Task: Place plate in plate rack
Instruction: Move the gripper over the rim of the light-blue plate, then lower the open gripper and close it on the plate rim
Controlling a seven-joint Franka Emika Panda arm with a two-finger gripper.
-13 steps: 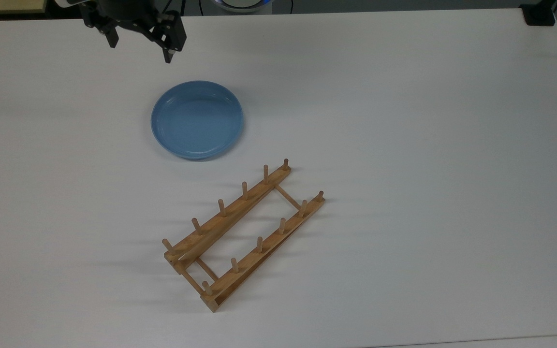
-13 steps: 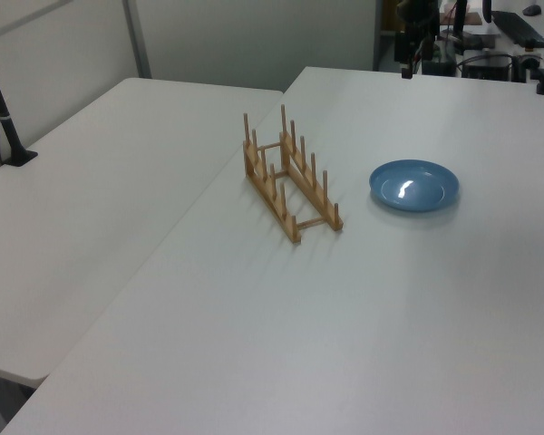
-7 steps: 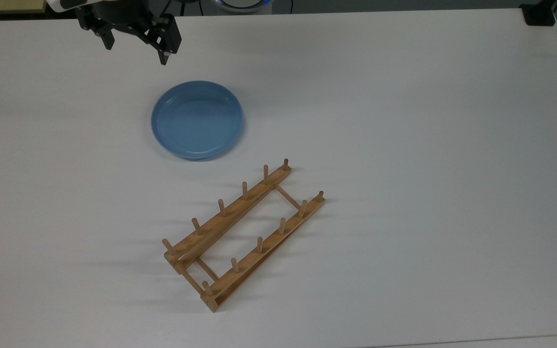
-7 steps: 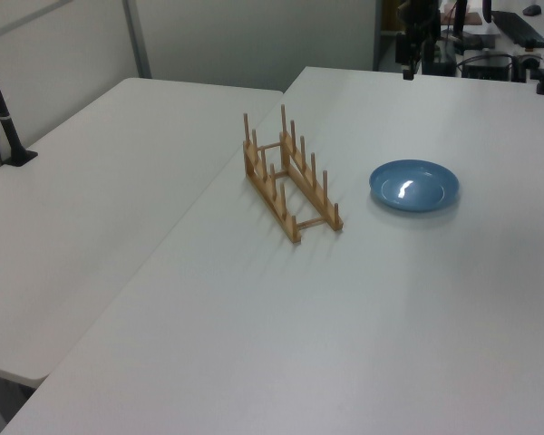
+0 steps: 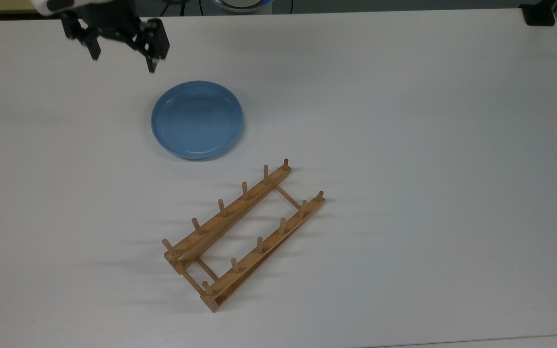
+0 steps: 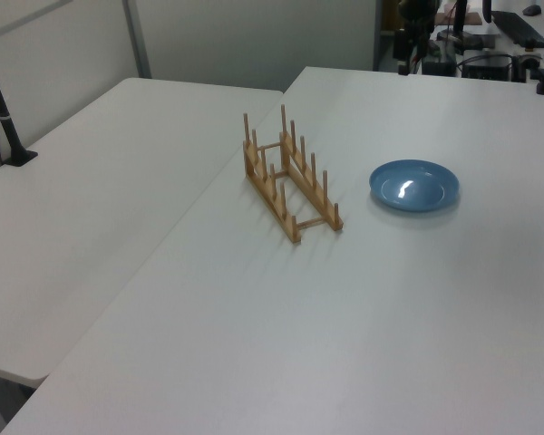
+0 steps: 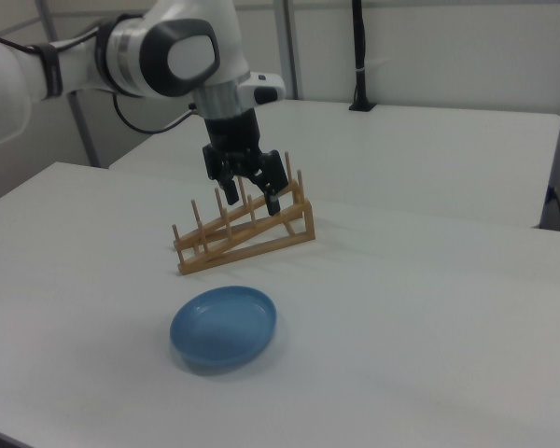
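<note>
The claw (image 5: 123, 58) hangs with its fingers apart above the table (image 5: 404, 121); the flat blue plate (image 5: 197, 119) might slip out when pinched by its rim

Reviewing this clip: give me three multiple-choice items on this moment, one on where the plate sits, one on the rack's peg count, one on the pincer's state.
1. Where is the plate?
A. slotted between pegs
B. flat on the table, apart from the plate rack
C. held in the pincer

2. How many upright pegs does each rail have?
A. three
B. six
C. ten

3. What state is the pincer in?
A. open and empty
B. shut on the plate
C. shut on a peg

Key: 1 B, the top view shows bare table between plate and rack. 2 B, six pegs count along each rail. 3 A, its fingers stand apart above the table with nothing between them.
</note>
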